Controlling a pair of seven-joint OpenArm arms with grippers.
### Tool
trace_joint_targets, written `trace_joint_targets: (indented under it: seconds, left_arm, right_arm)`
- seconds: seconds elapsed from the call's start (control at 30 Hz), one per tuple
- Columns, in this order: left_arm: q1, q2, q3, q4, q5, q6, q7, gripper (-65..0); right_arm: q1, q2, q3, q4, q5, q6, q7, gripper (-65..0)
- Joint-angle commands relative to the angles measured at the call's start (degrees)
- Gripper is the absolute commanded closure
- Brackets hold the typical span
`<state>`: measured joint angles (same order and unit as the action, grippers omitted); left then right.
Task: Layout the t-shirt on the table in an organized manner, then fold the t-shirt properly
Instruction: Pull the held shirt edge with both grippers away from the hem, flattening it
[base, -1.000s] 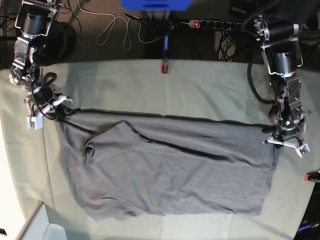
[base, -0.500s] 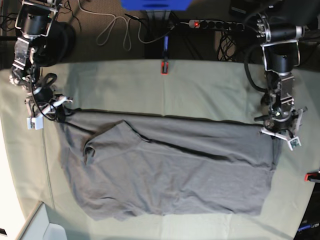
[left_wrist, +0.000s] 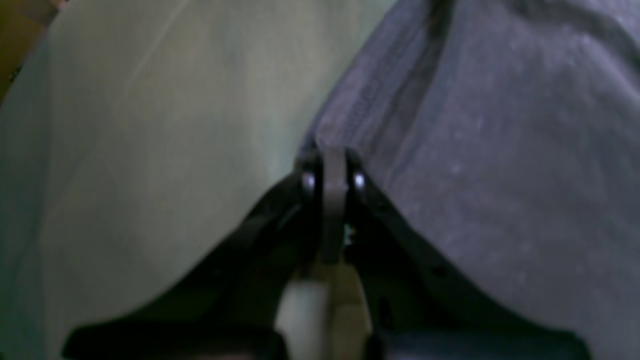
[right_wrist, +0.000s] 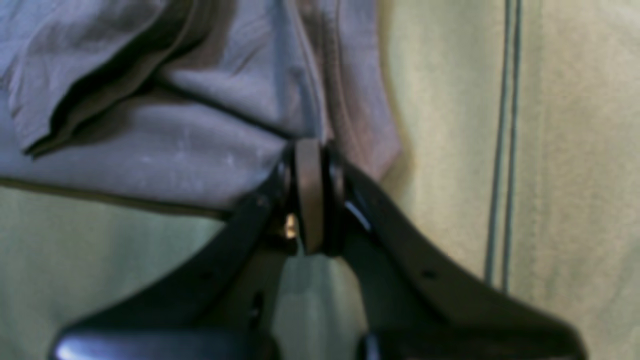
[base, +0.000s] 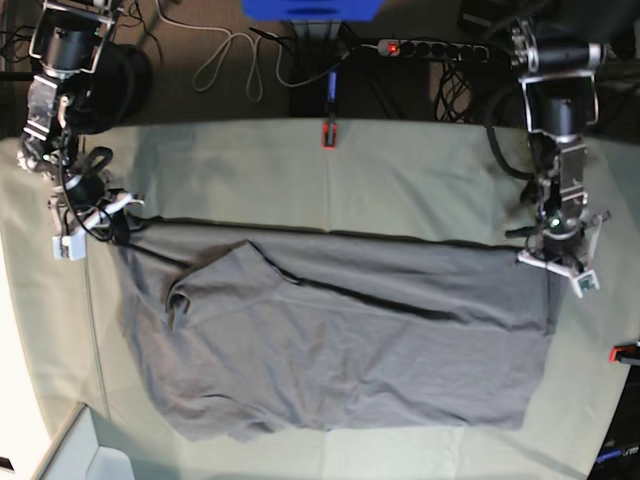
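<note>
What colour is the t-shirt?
Plain dark grey t-shirt, no print visible; clearest in the base view.

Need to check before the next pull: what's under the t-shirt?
The table, its pale green cloth showing around the t-shirt on every side. A folded flap overlies the shirt's own fabric. Anything beneath the shirt's middle is covered.

Bare table behind t-shirt free; arms at both ends; red clamp mid-edge.

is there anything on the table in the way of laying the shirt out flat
Nothing visible. The table around the t-shirt is bare cloth. Both hands, left hand and right hand, are shut on the shirt's far corners, with only its cloth between.
</note>
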<state>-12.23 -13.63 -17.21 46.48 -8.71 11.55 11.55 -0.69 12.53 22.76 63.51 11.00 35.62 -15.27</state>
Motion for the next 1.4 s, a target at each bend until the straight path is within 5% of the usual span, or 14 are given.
trace_joint_targets:
  seconds: [0.0, 0.3, 0.53, 0.73, 1.37]
  left_arm:
    - [-0.5, -1.5, -1.9, 3.3, -0.4, 0.8, 0.1, 0.0]
    - [2.7, -2.0, -6.7, 25.3, -6.3, 0.8, 12.3, 0.0]
    - [-3.9, -2.0, -6.6, 26.4, -6.4, 0.8, 16.7, 0.0]
    - [-7.4, -2.8, -6.7, 26.4, -6.4, 0.8, 19.3, 0.0]
    - [8.8, -2.3, -10.7, 27.0, -6.5, 0.7, 18.8, 0.0]
  right_arm:
    - [0.7, 1.1, 0.4, 2.2, 1.0, 2.4, 1.8, 0.0]
    - [-1.6, 0.7, 0.2, 15.6, 1.1, 4.4, 1.6, 0.0]
    - [5.7, 0.8, 0.2, 15.8, 0.9, 4.4, 1.2, 0.0]
    - [12.0, 1.2, 0.0, 15.6, 0.8, 4.4, -8.1, 0.0]
    - [-7.1, -0.4, 0.4, 15.9, 1.2, 4.4, -6.5, 0.0]
